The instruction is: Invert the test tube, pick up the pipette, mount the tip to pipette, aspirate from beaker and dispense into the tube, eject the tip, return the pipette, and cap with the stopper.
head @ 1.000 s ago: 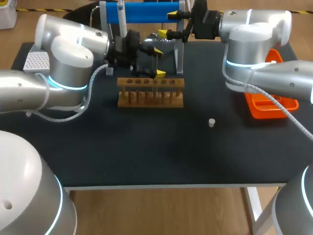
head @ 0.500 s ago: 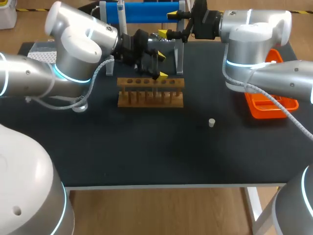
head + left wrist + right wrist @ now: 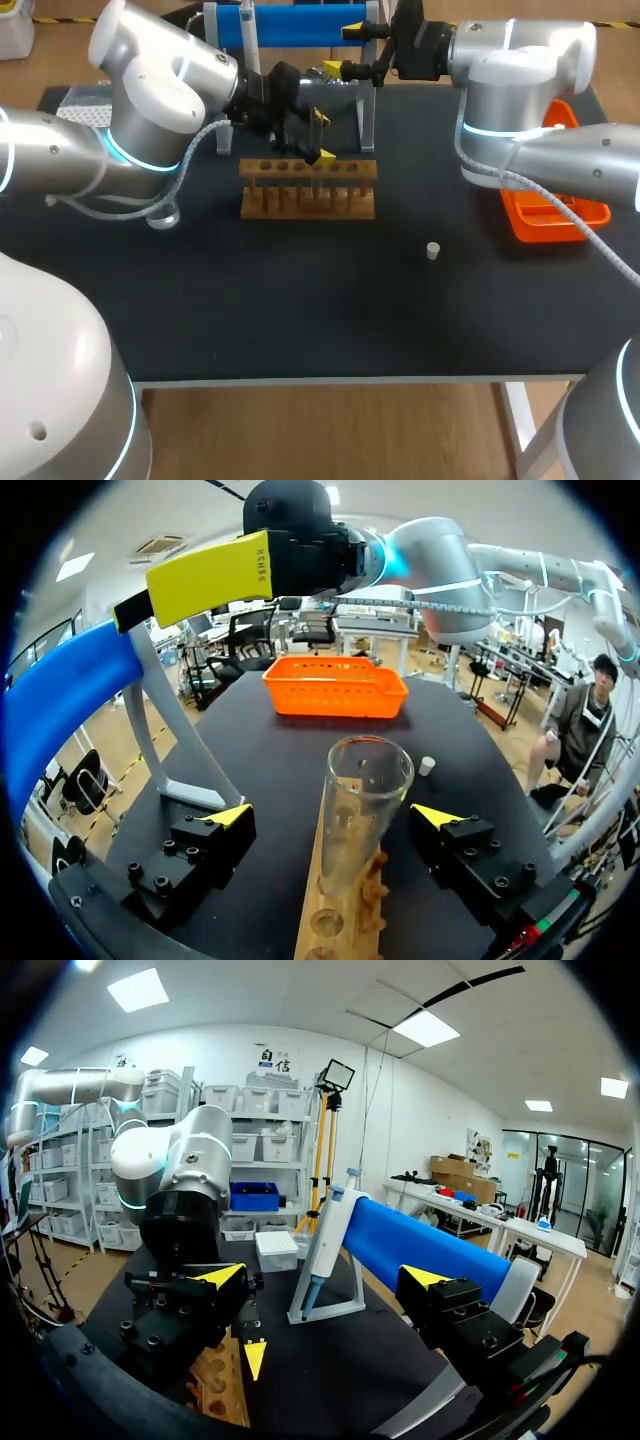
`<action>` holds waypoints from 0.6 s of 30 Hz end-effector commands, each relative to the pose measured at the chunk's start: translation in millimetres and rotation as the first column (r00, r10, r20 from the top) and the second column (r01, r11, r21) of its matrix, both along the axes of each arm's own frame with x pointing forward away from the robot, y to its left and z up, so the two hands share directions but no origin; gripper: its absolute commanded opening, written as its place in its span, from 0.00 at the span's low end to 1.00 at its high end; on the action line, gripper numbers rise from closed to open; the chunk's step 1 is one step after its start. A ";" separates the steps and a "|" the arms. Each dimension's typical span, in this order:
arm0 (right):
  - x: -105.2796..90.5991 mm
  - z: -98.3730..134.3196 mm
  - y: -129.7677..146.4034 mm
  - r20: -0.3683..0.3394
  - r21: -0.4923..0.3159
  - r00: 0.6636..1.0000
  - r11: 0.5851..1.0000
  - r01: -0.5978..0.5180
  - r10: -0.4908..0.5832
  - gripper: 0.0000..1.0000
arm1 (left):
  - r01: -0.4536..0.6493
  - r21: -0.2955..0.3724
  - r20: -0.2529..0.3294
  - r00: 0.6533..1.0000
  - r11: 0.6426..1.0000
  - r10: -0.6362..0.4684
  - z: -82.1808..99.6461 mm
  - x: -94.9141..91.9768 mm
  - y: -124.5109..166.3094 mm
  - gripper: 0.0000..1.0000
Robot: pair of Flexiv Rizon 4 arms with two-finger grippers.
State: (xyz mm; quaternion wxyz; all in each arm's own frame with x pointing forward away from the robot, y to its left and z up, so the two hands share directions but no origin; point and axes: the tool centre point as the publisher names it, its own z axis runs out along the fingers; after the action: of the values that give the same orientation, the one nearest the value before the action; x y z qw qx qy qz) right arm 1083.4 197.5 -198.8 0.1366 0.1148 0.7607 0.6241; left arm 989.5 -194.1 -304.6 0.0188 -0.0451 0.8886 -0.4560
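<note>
Holding still — left pincer (image 3: 322, 137)

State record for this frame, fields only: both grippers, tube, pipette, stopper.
left gripper: open, a finger on each side of the test tube, not touching it
test tube: upright in the wooden rack, mouth up
right gripper: open, empty, facing the pipette
pipette: hanging on the blue stand
stopper: loose on the table, apart from the rack
</note>
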 end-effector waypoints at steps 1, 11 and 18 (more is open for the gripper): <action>0.4 -0.3 0.1 0.000 0.000 1.000 1.000 0.000 0.000 1.00 | -0.021 0.012 0.006 1.000 1.000 0.021 2.2 -3.8 -2.5 1.00; 0.4 -0.3 0.1 0.000 0.000 1.000 1.000 0.000 0.000 1.00 | -0.041 0.005 0.014 0.999 0.999 0.041 0.8 -5.9 -0.9 1.00; 0.4 -0.3 0.1 0.000 0.000 1.000 1.000 0.000 0.000 1.00 | -0.044 0.007 0.014 0.999 0.999 0.044 0.1 -6.5 -0.2 1.00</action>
State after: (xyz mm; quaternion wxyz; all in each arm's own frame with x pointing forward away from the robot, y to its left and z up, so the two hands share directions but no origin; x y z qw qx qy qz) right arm 1083.5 197.5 -198.8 0.1366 0.1148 0.7607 0.6241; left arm 983.6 -194.1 -303.9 0.0344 -0.0609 0.8889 -0.4527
